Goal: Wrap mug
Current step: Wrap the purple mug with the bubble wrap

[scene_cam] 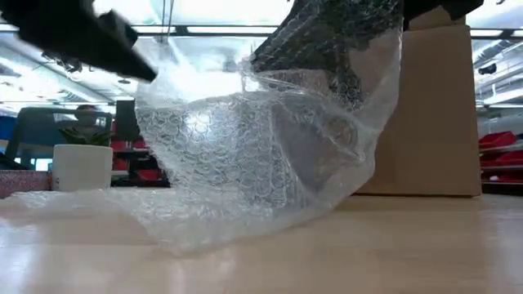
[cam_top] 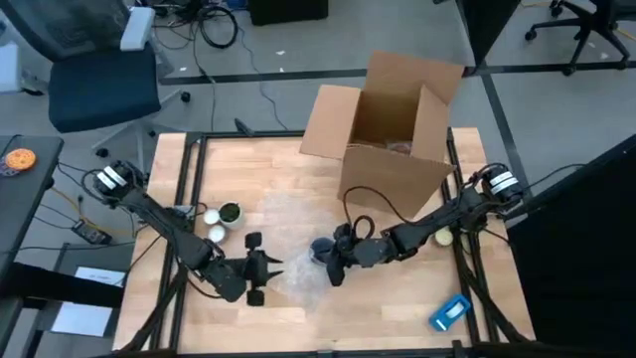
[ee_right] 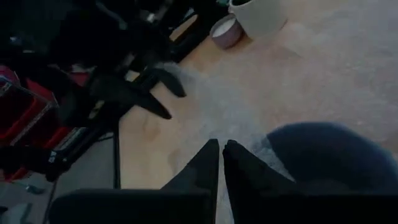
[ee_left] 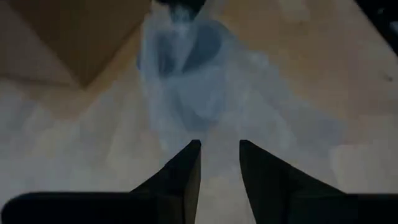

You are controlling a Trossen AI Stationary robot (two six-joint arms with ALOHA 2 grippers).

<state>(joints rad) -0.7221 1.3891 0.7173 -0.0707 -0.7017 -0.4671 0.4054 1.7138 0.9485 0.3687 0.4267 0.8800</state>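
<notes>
While the blue mug [cam_top: 323, 249] sits at lower centre of the overhead frame, we find it only partly covered — the bubble wrap [cam_top: 288, 234] spreads out flat to its left across the table [cam_top: 397, 318], and in the low view the sheet [scene_cam: 270, 155] is lifted up into a loose tent with a dark shape showing through it. From the left wrist camera the mug [ee_left: 186, 68] stands upright under a thin veil of plastic, its mouth not closed over.

Our right gripper [cam_top: 338, 261] is right at the mug, and its fingers [ee_right: 205, 165] look nearly closed on an edge of the wrap; we judge it is pinching the sheet, lifting it over the mug. Our left gripper [cam_top: 260, 268] waits just left of the sheet, its fingers [ee_left: 186, 171] apart with nothing between them.

Further out we see a cardboard box [cam_top: 393, 129] standing open at upper centre and a small white plant pot [cam_top: 229, 213] to the left.

We judge the wrapping barely begun — the sheet must yet go fully round the mug and be tucked.
</notes>
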